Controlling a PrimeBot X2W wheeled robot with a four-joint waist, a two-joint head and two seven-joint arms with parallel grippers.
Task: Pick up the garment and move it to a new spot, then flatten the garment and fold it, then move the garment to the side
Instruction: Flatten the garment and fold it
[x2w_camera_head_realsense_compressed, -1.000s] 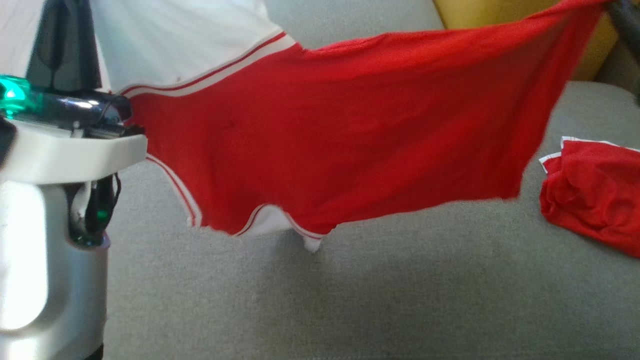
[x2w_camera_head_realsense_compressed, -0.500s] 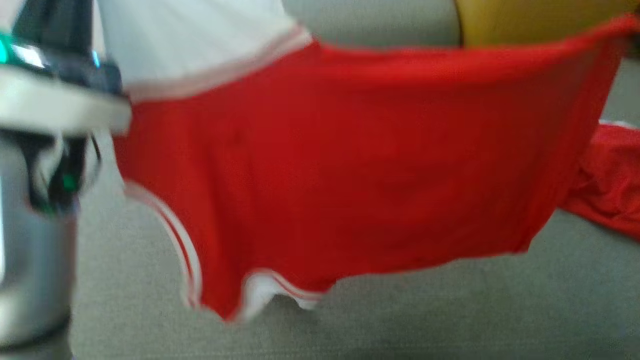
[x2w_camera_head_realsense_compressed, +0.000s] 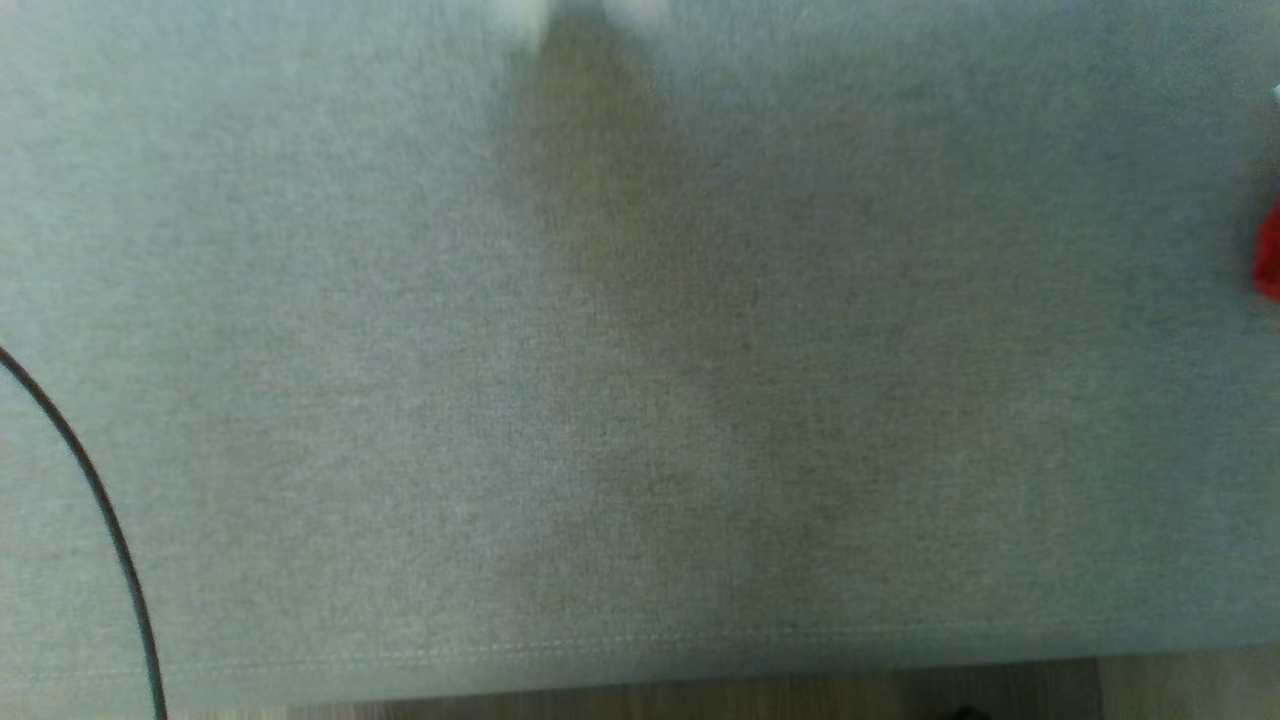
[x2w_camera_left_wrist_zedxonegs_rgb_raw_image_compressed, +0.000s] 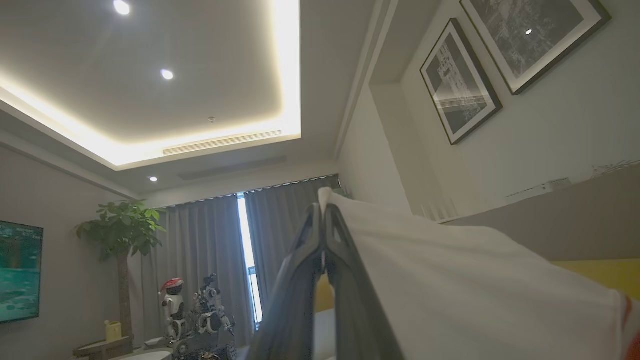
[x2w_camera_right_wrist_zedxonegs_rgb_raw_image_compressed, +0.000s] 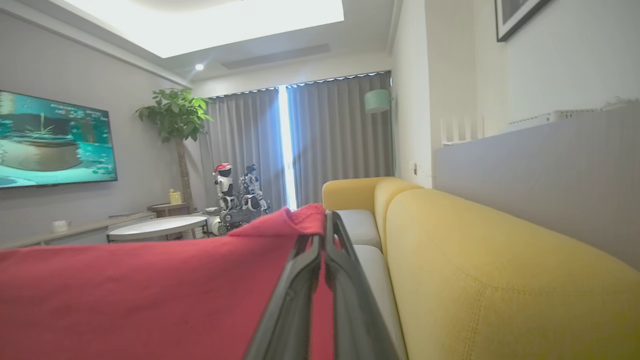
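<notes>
Two sets of jaws pinch one garment (x2w_camera_right_wrist_zedxonegs_rgb_raw_image_compressed: 125, 295); perhaps a second red cloth (x2w_camera_head_realsense_compressed: 1270, 250) lies nearby.

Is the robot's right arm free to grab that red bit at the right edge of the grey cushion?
Probably not: the right gripper is shut on the red garment, leaving nothing free for the red bit.

I see a grey seat cushion (x2w_camera_head_realsense_compressed: 400, 300) with a thin black cable (x2w_camera_head_realsense_compressed: 100, 500) across its lower left, a yellow sofa back (x2w_camera_right_wrist_zedxonegs_rgb_raw_image_compressed: 500, 280), grey curtains (x2w_camera_right_wrist_zedxonegs_rgb_raw_image_compressed: 340, 135), a potted plant (x2w_camera_right_wrist_zedxonegs_rgb_raw_image_compressed: 175, 112) and a wall television (x2w_camera_right_wrist_zedxonegs_rgb_raw_image_compressed: 55, 140).
</notes>
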